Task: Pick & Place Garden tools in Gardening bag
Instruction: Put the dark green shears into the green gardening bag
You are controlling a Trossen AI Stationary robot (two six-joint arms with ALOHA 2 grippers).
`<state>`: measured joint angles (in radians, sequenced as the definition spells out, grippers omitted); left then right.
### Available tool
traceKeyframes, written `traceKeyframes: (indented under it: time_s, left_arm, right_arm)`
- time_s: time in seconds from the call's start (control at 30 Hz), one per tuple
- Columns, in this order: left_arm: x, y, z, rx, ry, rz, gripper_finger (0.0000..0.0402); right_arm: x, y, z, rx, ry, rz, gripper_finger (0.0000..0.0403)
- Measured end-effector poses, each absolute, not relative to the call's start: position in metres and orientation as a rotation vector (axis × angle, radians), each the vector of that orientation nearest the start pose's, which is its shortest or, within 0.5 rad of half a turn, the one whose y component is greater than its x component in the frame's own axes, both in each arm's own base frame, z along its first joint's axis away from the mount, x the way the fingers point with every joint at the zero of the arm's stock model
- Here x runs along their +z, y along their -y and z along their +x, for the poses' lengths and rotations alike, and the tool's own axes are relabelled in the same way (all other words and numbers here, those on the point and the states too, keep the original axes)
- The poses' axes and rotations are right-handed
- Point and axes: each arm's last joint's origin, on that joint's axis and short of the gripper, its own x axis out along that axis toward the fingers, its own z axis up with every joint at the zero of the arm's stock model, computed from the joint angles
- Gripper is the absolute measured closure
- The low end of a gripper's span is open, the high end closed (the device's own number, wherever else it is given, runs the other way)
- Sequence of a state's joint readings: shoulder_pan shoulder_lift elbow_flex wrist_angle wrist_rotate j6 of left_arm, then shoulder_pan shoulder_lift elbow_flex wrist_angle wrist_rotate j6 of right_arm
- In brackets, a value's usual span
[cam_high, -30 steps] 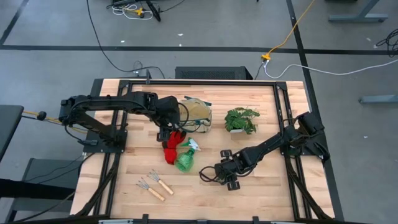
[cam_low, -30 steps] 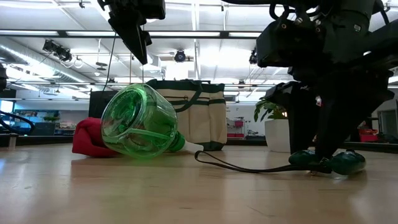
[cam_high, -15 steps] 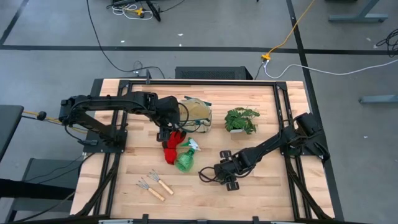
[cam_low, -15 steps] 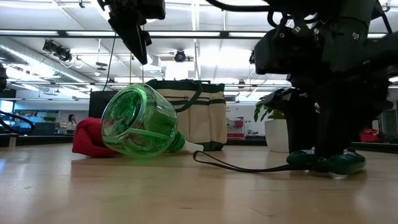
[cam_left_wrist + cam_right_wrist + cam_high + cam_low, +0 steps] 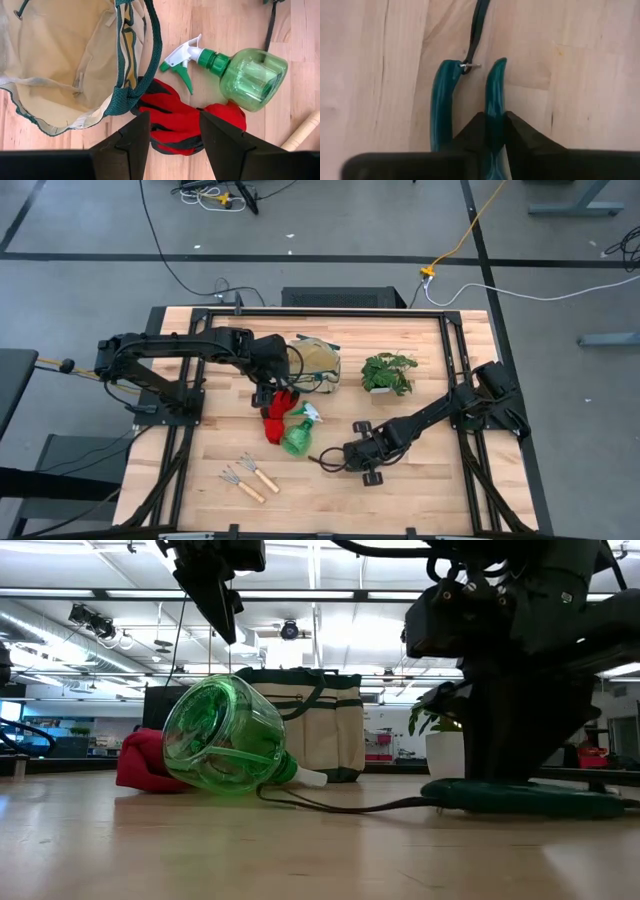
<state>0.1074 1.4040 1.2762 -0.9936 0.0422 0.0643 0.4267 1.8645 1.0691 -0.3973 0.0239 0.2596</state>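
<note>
The green-handled pruning shears (image 5: 338, 456) lie on the table near its middle, their dark strap (image 5: 340, 806) trailing toward the green spray bottle (image 5: 298, 435). My right gripper (image 5: 493, 131) is shut on one of their handles. The bottle lies on its side beside the red gloves (image 5: 185, 120). My left gripper (image 5: 172, 145) hangs open above the gloves, next to the cream gardening bag (image 5: 318, 360), whose mouth faces up. Two wooden-handled rakes (image 5: 250, 475) lie near the front left. My right gripper pinches one green handle (image 5: 495, 97) of the shears between its two fingers, coming from above. The other handle (image 5: 442, 100) stays outside the fingers. The shears (image 5: 520, 800) rest on the table, and the strap lies slack from the handle end.
A leafy potted plant (image 5: 388, 372) stands to the right of the bag. Bare wood lies along the table's front right. Dark rails (image 5: 460, 380) frame the table top.
My right gripper has shifted a little toward the table's left edge. The shears have slid with it along the table, and their strap now reaches closer to the spray bottle.
</note>
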Motion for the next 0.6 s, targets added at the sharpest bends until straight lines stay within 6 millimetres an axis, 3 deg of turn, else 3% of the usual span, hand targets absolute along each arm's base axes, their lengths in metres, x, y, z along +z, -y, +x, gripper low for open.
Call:
traceKeyframes:
  time_s: [0.1, 0.37, 0.6]
  left_arm:
    - [0.305, -0.028, 0.267, 0.022, -1.120, -0.026, 0.0225]
    - [0.305, -0.028, 0.267, 0.022, -1.120, -0.026, 0.0225]
    - [0.305, -0.028, 0.267, 0.023, -1.119, -0.027, 0.0225]
  right_arm:
    - [0.134, -0.143, 0.316, 0.186, -1.204, -0.014, 0.0380]
    - [0.136, -0.138, 0.318, 0.159, -1.202, 0.025, 0.0380]
    - [0.158, -0.124, 0.320, 0.098, -1.118, 0.025, 0.0380]
